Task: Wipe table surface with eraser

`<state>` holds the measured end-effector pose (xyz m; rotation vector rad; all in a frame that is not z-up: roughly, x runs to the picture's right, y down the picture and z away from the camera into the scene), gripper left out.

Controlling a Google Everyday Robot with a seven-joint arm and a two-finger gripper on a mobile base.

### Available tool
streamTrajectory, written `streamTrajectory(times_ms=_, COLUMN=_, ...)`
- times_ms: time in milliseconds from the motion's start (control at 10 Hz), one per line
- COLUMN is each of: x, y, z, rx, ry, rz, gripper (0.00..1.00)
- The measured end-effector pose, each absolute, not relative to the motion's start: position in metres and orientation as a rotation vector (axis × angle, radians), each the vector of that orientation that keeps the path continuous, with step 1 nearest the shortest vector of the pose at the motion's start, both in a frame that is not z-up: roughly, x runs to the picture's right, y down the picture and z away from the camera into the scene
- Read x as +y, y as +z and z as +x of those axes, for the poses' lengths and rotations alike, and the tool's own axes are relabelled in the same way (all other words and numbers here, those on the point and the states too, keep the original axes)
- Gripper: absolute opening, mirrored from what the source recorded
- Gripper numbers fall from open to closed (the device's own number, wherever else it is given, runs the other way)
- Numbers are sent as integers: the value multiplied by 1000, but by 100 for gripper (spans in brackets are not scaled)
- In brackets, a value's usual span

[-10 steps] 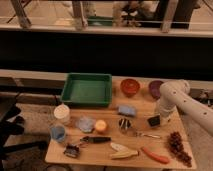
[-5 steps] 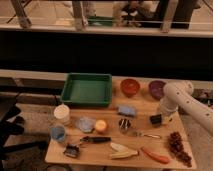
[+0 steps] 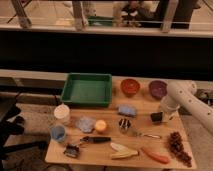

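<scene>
Pincer low at right table surface edge — eraser beneath it (grip state unclear)

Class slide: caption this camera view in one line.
Robot gripper at the black eraser near the right edge of a cluttered wooden table surface.

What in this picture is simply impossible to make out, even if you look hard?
- Gripper: at the table's right side, camera view; whether it grips the small black eraser there is unclear.
- White robot arm: cut off by the right edge.
- Dark clamp-like object, front left: too blurred to identify.
</scene>
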<state>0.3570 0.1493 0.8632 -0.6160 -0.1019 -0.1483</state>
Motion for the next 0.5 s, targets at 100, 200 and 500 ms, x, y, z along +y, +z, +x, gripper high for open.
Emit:
streamTrajectory(times_ms=100, x=145, y=867, z=358, rx=-103, ry=-144, rz=-611, gripper=3)
streamTrajectory(times_ms=200, x=139, y=873, z=360, rx=-104, ry=-136, rz=-602, gripper=3)
streamTrajectory(times_ms=500, x=130, y=890, z=364, rx=-108, ry=-122, rz=-600, gripper=3)
